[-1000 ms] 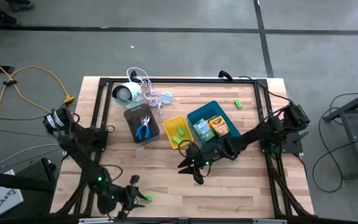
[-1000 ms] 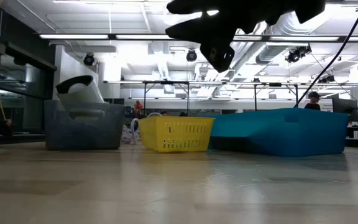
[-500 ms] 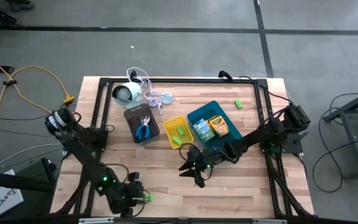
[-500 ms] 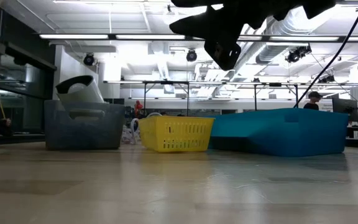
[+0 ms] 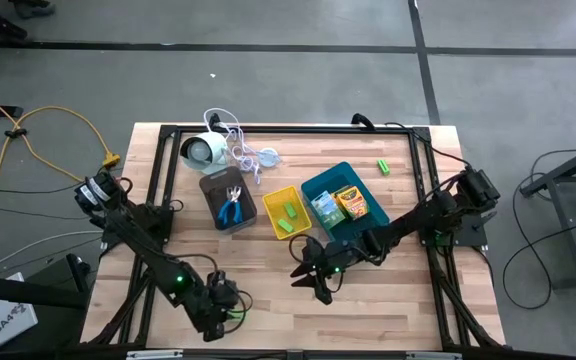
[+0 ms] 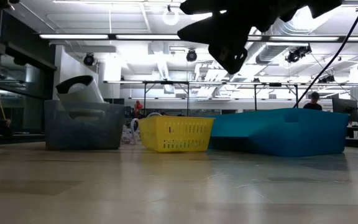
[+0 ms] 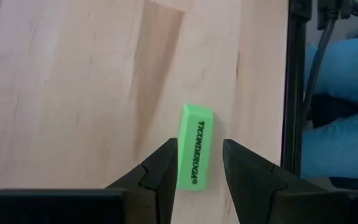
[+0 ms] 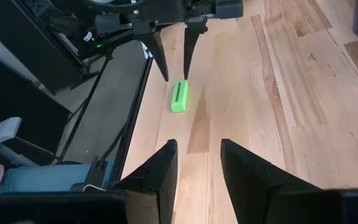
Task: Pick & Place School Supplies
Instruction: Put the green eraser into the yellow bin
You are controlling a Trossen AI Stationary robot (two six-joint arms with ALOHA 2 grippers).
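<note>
On the wood table point(image 5: 388, 300), trays mostly filled; you've 2 erasers left. Left gripper point(image 7: 197, 163) open above the near eraser point(image 7: 195, 147), right gripper point(image 8: 196, 163) open, empty.

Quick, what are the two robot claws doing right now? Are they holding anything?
Left gripper: open, fingers just above the green eraser lying on the table, not squeezing it yet.
Right gripper: open, holding nothing, up above the table.

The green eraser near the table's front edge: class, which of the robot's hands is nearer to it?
Left. The left hand is just above the green eraser, fingers open; the right hand hovers farther off, mid-table.
</note>
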